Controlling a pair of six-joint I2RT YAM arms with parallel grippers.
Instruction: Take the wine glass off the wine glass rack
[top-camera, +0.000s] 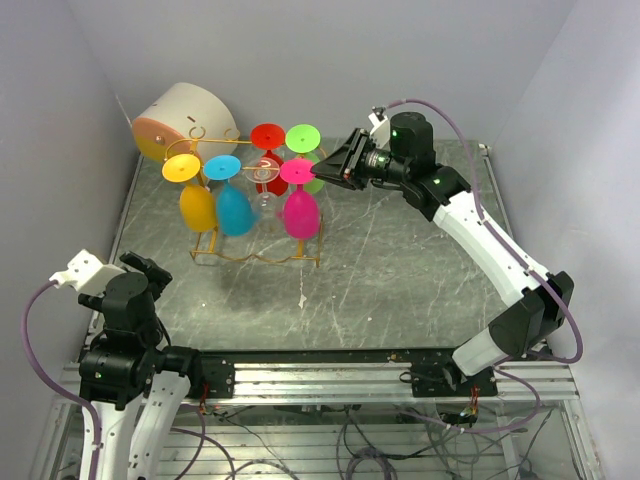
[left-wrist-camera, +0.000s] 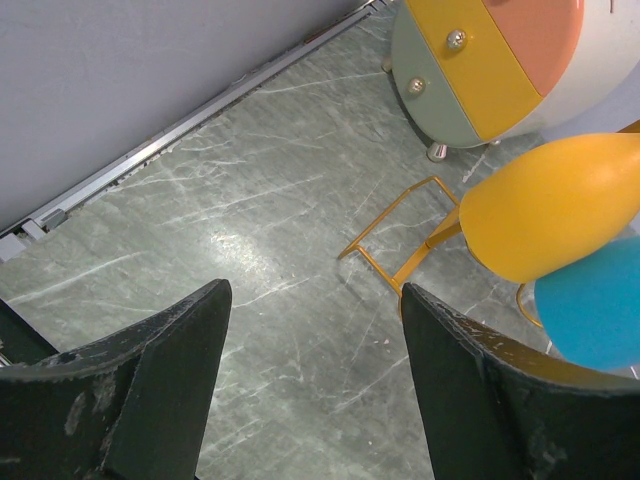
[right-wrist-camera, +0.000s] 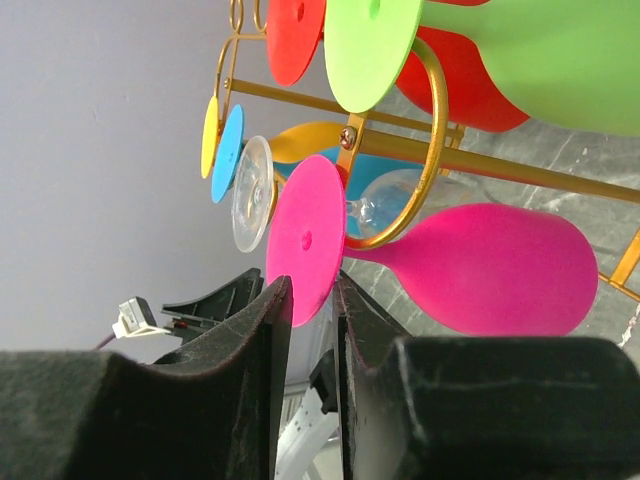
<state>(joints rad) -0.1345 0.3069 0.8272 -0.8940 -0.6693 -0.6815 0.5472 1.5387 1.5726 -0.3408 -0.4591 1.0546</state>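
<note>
Evidently the glasses hang bowl-down because the wine glass rack (right-wrist-camera: 435, 110) carries each one by its foot: the stems pass through the gold loops of the top rail and the flat feet rest on top. That leaves the feet as the easy part to take hold of. The right gripper (top-camera: 325, 170) reaches in level from the rack's right side, at the height of the feet rather than the bowls. Its target is the pink wine glass (top-camera: 301, 212), which hangs at the near right corner, on the outside where an arm can get at it without brushing the green glass (top-camera: 302, 137) or the red glass (top-camera: 268, 136) behind.

From the right wrist, the rim of the pink foot sits between the two fingers (right-wrist-camera: 265, 340), which stand close on either side of it. I cannot tell whether the pads actually press on the disc. A flat pinch on the foot seems chosen so the glass can be slid out along its loop.

The left gripper (left-wrist-camera: 315, 300) waits well above the table's (top-camera: 400, 270) near left corner with its jaws wide apart and nothing between them. It is near the yellow glass (top-camera: 197, 207) and the blue glass (top-camera: 235, 210) but apart from both, and probably stays back to give the rack room
</note>
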